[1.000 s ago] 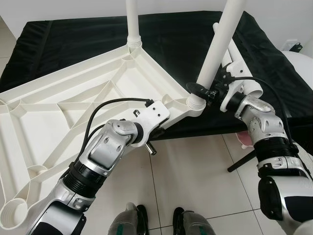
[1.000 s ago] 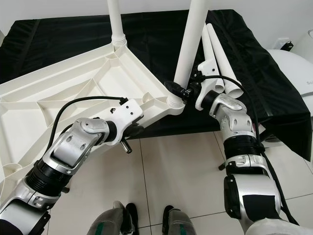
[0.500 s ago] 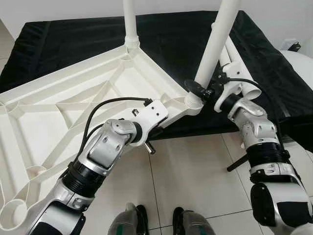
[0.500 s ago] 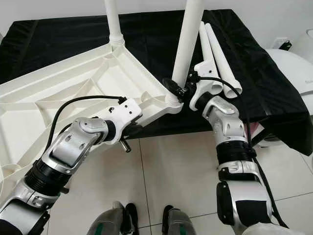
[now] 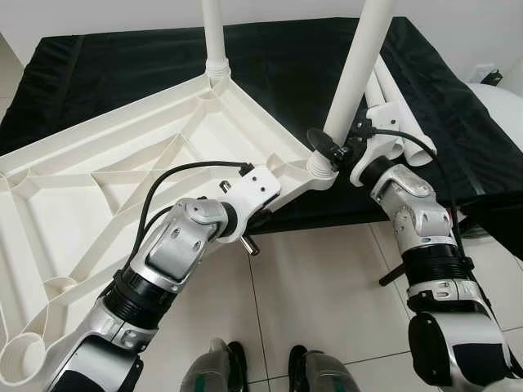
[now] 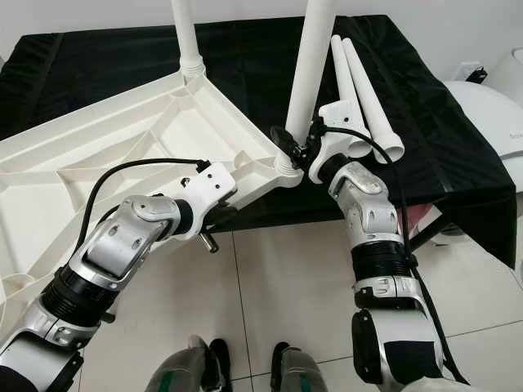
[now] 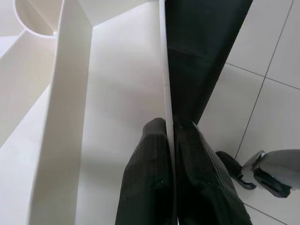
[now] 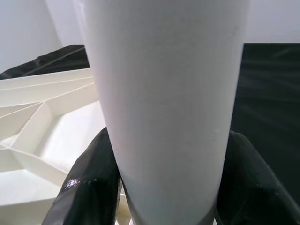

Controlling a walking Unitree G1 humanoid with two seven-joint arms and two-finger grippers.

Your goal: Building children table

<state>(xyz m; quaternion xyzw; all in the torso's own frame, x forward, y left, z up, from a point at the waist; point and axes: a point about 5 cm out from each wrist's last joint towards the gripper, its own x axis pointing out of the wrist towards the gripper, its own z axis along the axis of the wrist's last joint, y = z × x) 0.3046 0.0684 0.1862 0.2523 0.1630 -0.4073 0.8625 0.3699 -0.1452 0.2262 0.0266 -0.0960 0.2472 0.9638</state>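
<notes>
The white plastic tabletop point(image 5: 122, 188) lies upside down, its ribbed underside up, with its far side on a black cloth. One white leg point(image 5: 214, 37) stands in the far corner socket. A second leg point(image 5: 355, 69) stands in the near right corner socket point(image 5: 321, 171). My right gripper point(image 5: 333, 149) is shut on this second leg just above the socket; its fingers point(image 8: 86, 187) hug the tube. My left gripper point(image 7: 169, 129) is shut on the tabletop's thin rim point(image 7: 164, 70) at the near edge, left of that socket. Two spare legs point(image 6: 364, 94) lie on the cloth.
A black cloth point(image 5: 122, 65) covers the low surface under the tabletop. White floor tiles point(image 5: 327, 302) lie in front, with my feet point(image 5: 270, 371) at the bottom. A white rounded object point(image 6: 490, 106) and a black stand leg point(image 5: 400, 271) sit at the right.
My right forearm has swung in to the left, and the leg it holds now stands a little more upright in its socket. The left arm has stayed on the rim.
</notes>
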